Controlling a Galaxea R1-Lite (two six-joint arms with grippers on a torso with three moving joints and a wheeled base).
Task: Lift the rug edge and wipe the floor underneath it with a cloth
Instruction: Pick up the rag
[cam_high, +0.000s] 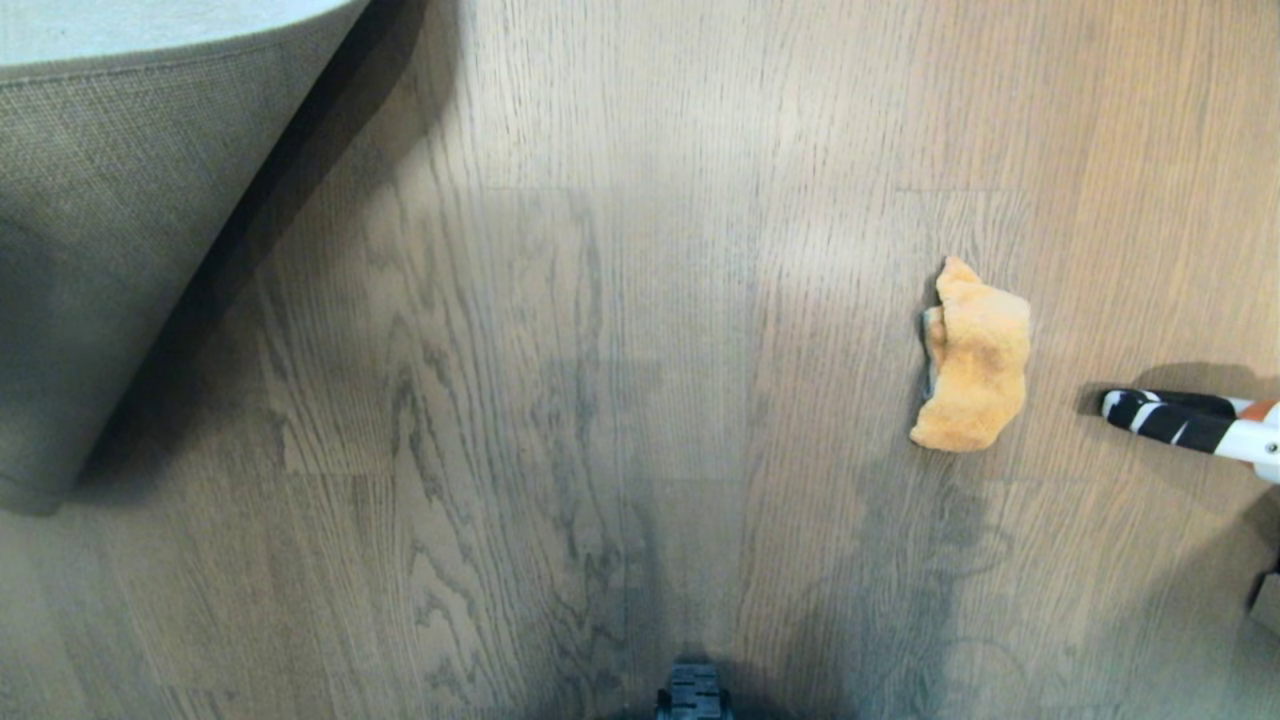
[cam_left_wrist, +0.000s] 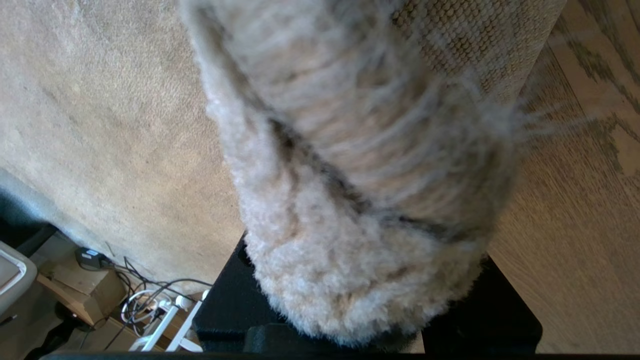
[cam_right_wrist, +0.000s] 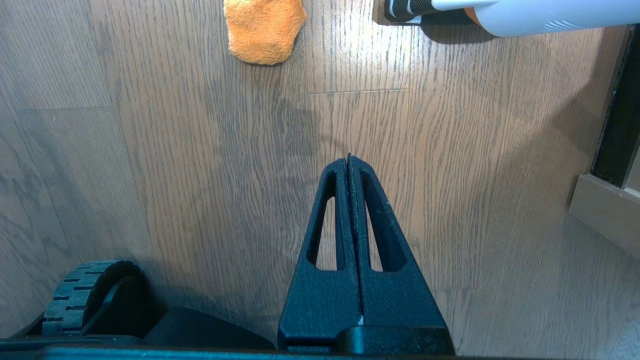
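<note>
Overhead, left end effector (cam_left_wrist: 360, 320) grasping lifted rug (cam_left_wrist: 350, 175) edge; right end effector (cam_right_wrist: 349, 162) clenched, empty; cloth (cam_high: 975, 360) on floor (cam_high: 640, 400).

rug (cam_high: 110, 250) at far left, edge lifted off the floor (cam_high: 620, 400) and curled over, ribbed tan woven backing turned toward the open planks, a strip of pale grey-beige pile along its top; dark shadow beneath the raised edge. seen close from the left wrist, fluffy pile wrapped round a rounded corner. floor of brown wood-grain planks with darker grey streaks, bare under the lifted part. cloth (cam_high: 972, 358), small, orange, crumpled, lying on the floor at right, well apart from the rug.
</note>
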